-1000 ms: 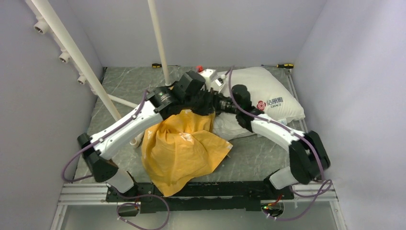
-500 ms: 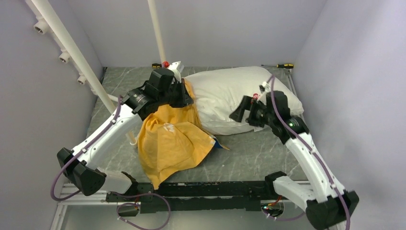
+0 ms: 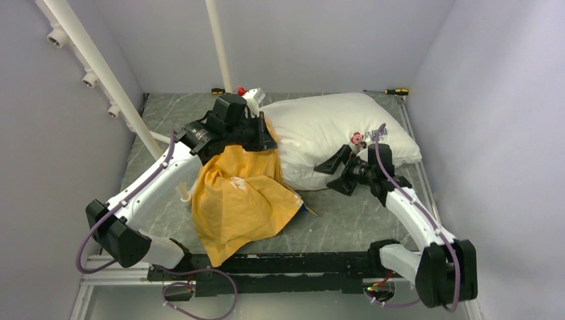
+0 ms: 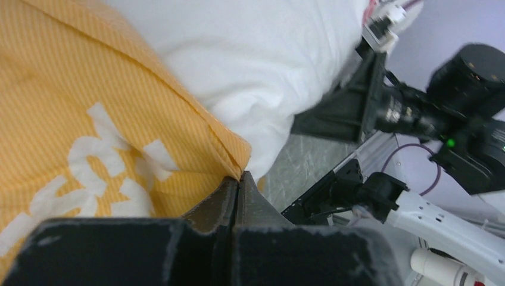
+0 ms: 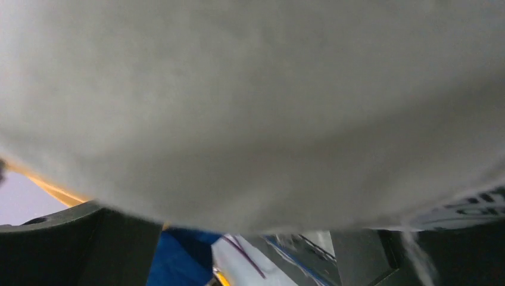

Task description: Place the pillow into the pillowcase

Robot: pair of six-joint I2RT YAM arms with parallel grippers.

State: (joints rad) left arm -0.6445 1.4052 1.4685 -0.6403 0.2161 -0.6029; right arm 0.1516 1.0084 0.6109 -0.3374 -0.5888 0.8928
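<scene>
Pillow [image 3: 333, 127] lies across the far right of the counter [image 3: 346, 217], with its left end at the mouth of the yellow pillowcase [image 3: 240, 200]. The left hand [image 4: 238, 179] stays clamped on the case's hem, holding it against the pillow. Within the last second the right hand [image 3: 335, 175] has drawn back from the mouth and opened wide at the pillow's near edge, holding nothing. It looks like a regrasp for another push, since most of the pillow is outside the case.

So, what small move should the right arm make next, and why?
Probably close the right gripper on the near edge of the pillow: its jaws stand open against it, the left gripper pinches the pillowcase hem at the pillow's corner, and most of the pillow lies outside.
</scene>
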